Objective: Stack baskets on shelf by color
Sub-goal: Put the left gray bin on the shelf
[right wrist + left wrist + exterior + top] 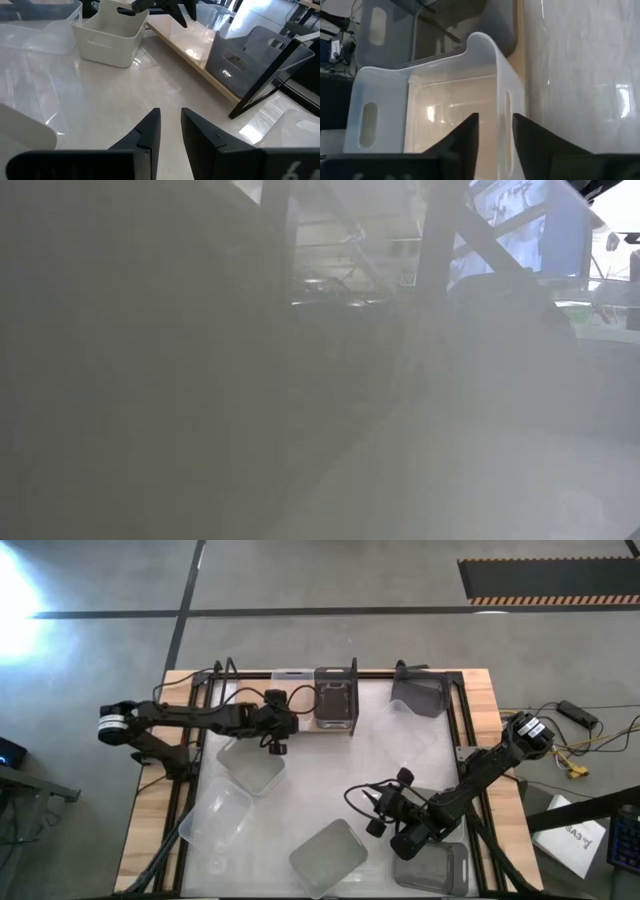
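Note:
My left gripper is at the near rim of a clear basket on the shelf at the far edge, its fingers astride one short wall. My right gripper is near the table's middle right, above the white tabletop, empty, with a narrow gap between its fingers. A dark grey basket stands on the shelf's wooden plank at the far edge. The low view is fogged over by something close to the camera. My left gripper has the clear basket's short wall with the handle slot between its two fingers, one finger inside the basket and one outside. The fingers come from above, pointing down. In the right wrist view the basket stands upright, bottom on the shelf's wooden plank.
A clear basket lies at the far right by the shelf's black frame. Another clear basket lies near left, a whitish one near the middle, and a grey one under my right arm.

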Controlling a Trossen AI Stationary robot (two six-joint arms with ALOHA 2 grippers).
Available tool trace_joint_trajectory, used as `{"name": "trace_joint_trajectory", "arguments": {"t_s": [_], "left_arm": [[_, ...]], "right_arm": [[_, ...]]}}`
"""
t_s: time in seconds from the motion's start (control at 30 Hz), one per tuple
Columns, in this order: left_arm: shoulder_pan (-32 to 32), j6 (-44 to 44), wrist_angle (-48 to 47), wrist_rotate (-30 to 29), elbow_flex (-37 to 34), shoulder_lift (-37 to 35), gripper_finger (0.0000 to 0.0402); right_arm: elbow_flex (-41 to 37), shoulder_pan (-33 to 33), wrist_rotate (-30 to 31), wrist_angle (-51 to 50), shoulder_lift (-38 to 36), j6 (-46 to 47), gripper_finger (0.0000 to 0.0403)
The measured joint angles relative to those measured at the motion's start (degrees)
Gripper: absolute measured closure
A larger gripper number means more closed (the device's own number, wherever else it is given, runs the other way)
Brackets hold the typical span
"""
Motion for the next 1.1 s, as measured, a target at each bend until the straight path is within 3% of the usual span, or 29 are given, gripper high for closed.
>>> {"name": "trace_joint_trajectory", "arguments": {"t_s": [0.2,0.47,0.77,0.97,1.1], "left_arm": [[-2.1,-2.5,-7.2,-3.9,4.1,-5.0,0.0261],[-7.3,-13.3,-14.8,-4.0,8.2,-13.3,0.0257],[-21.3,-31.6,-17.8,-4.1,8.1,-17.7,0.0258],[-38.0,-49.5,-18.9,-12.5,7.7,-13.6,0.0258],[-44.4,-60.3,-20.2,-16.2,7.7,-8.0,0.0259]], "right_arm": [[0.0,0.0,0.0,0.2,0.0,0.0,0.0335],[0.0,0.0,0.0,0.4,0.0,0.0,0.0335],[0.0,-0.3,0.7,4.6,1.9,-0.5,0.0335],[0.0,-5.1,3.6,15.1,5.0,-18.5,0.0335],[0.0,-8.1,2.7,23.8,5.3,-31.5,0.0335]]}}
